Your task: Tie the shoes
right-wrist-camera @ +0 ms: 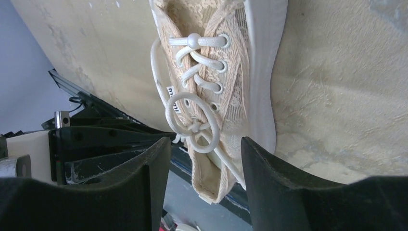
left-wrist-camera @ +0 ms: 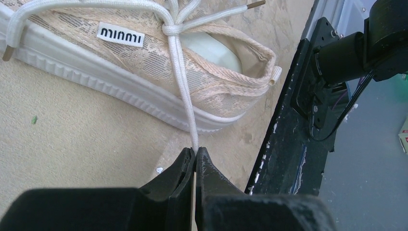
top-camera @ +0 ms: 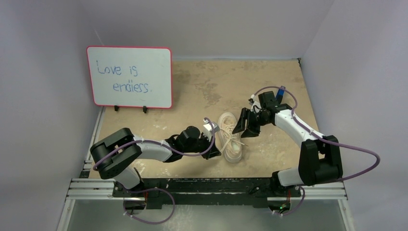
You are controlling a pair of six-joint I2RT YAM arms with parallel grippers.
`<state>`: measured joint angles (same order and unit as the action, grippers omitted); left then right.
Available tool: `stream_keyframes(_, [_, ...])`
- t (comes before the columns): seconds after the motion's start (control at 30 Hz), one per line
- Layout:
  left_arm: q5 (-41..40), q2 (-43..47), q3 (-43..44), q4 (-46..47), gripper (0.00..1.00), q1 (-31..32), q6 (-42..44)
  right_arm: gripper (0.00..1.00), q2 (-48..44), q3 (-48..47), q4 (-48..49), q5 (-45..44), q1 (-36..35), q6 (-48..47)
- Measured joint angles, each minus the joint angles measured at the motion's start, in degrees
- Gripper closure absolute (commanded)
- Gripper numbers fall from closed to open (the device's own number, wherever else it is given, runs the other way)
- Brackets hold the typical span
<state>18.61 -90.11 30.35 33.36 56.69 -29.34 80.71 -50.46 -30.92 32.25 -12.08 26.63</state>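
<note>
left gripper (left-wrist-camera: 195, 153): clamped on lace (left-wrist-camera: 184, 91), strand taut to knot (left-wrist-camera: 172, 29)
shoe (top-camera: 231, 140): on tabletop (top-camera: 202, 91) between grippers, just ahead of left one
right gripper (right-wrist-camera: 204, 144): wide open over loop (right-wrist-camera: 192, 122); contact unclear
step: right pinches loop first, then pull left strand slowly outward, else loop may pull through

Sneaker (top-camera: 231, 140) between both arms' fingers (top-camera: 242, 126)

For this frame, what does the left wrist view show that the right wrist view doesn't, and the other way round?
Only the left wrist view: a close look at the left gripper's jaws shut on a taut lace strand that runs up to the knot. Only the right wrist view: the right gripper, jaws open above the laced eyelets and the whole lace loop. Both: the left gripper, the shoe, its knot and the table.
</note>
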Motion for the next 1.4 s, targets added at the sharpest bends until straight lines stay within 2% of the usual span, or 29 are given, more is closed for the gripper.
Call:
stream_keyframes(0.27, [0.39,0.00,0.00,0.33,1.00,0.00,0.00,0.44,0.02,0.24,-1.40,0.15,-1.49,1.70])
stream_keyframes(0.53, [0.66,-0.26,0.00,2.05,1.00,0.02,-0.09,0.53,0.42,0.22,-1.86,-1.09,-3.39,3.23])
stream_keyframes(0.7, [0.66,-0.33,0.00,2.75,1.00,0.09,-0.37,0.45,1.11,-0.09,-1.77,-2.08,-4.02,4.44])
stream_keyframes(0.83, [0.66,-0.33,0.00,3.08,1.00,0.48,-0.68,0.46,1.49,-0.28,-1.81,-3.69,-4.07,5.68])
stream_keyframes(0.9, [0.63,-0.35,-0.02,3.39,1.00,0.83,-1.05,0.51,1.49,-0.92,-1.75,-4.76,-4.11,6.45])
stream_keyframes(1.03, [0.59,-0.52,0.00,3.87,1.00,1.20,-1.11,0.70,1.70,-1.79,-0.79,-5.84,-4.15,7.96])
stream_keyframes(1.17, [0.44,-0.74,0.00,3.87,1.00,1.25,-1.16,0.72,3.10,-2.03,-0.24,-5.95,-4.39,8.87])
stream_keyframes(1.23, [0.39,-0.74,-0.02,3.87,1.00,1.27,-1.29,0.82,3.50,-2.03,-0.24,-6.01,-4.46,9.03])
stream_keyframes(1.27, [0.37,-0.74,-0.02,3.87,1.00,1.27,-1.33,0.94,3.50,-2.03,-0.20,-6.01,-4.48,9.01])
stream_keyframes(1.3, [0.37,-0.74,-0.02,3.87,1.00,1.27,-1.46,1.00,3.48,-2.03,-0.13,-6.03,-4.50,9.07])
stream_keyframes(1.4, [0.15,-0.74,-0.15,4.00,1.00,1.33,-1.53,1.00,3.45,-2.03,-0.15,-6.01,-4.52,9.70])
